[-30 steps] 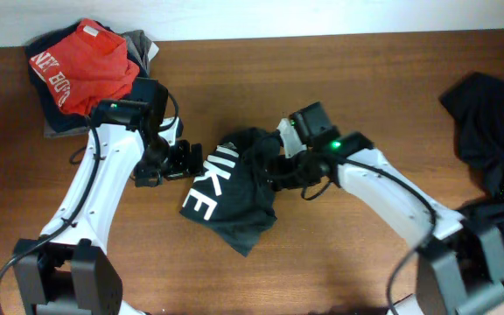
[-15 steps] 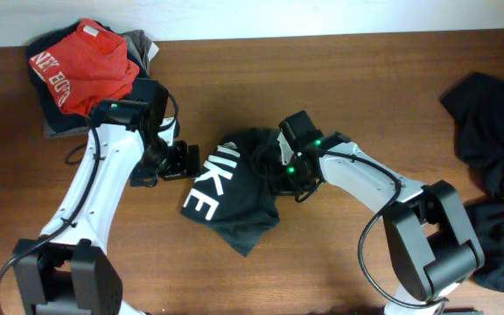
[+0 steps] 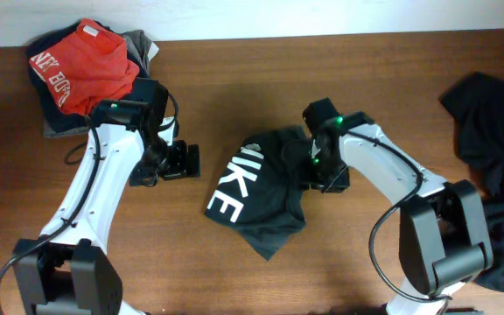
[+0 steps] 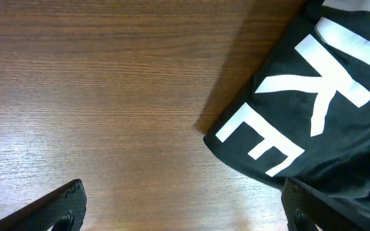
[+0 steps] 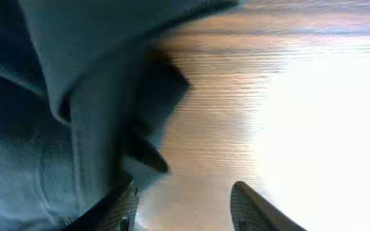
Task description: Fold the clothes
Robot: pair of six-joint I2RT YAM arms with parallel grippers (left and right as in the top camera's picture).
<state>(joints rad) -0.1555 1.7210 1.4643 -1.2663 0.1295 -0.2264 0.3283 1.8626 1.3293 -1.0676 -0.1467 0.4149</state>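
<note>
A crumpled black shirt with white NIKE letters lies on the wooden table at the middle. My left gripper is open and empty, just left of the shirt and apart from it. In the left wrist view its fingers are spread wide over bare wood, with the shirt at the upper right. My right gripper is at the shirt's right edge. In the right wrist view its fingers are apart, with bare wood between them. Dark cloth lies against the left finger.
A pile of clothes topped by a red shirt sits at the back left corner. A large black garment lies along the right edge and runs down toward the front right.
The right gripper has swung to the right and the black shirt has shifted right with it, away from the left gripper. The left arm has stayed in place.
</note>
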